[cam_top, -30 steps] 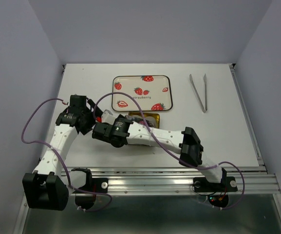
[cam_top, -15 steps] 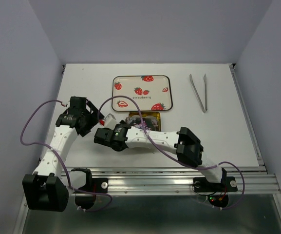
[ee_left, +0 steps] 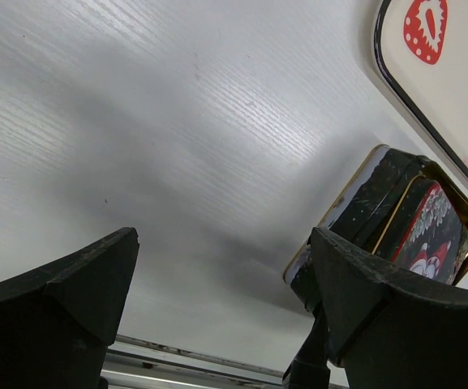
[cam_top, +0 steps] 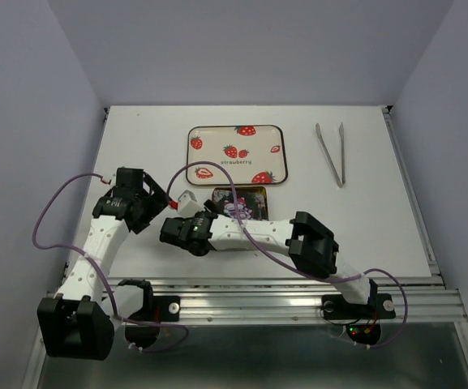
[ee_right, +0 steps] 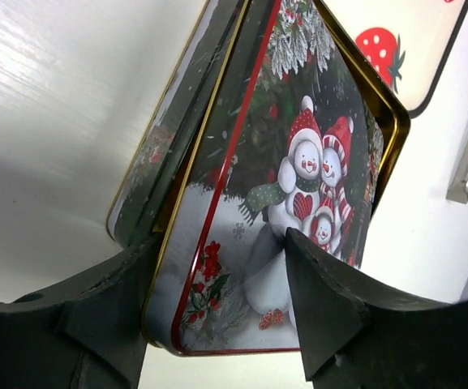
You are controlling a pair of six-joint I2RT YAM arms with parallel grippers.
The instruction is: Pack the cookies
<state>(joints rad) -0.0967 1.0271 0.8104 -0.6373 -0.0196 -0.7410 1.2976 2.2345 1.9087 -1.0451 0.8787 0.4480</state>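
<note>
The left hand [ee_left: 225, 275] is spread wide over the counter [ee_left: 177, 121], with the snowman tin [ee_left: 396, 219] to its right. The right hand [ee_right: 221, 243] straddles the tin's near end; whether it pinches, I cannot tell. The cookies are hidden from view.

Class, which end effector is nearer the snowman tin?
Right. The right end effector straddles one end of the snowman tin, a finger at either side; the left end effector hangs open beside the tin, clear of it.

We count 1 tray [cam_top: 217, 139], 1 tin [ee_right: 161, 162] with 1 lid [ee_right: 298, 162], 1 pair of tongs [cam_top: 340, 181], and 2 arms: left arm [cam_top: 96, 243] and right arm [cam_top: 254, 232], each trailing 1 purple cable [cam_top: 47, 212].
</note>
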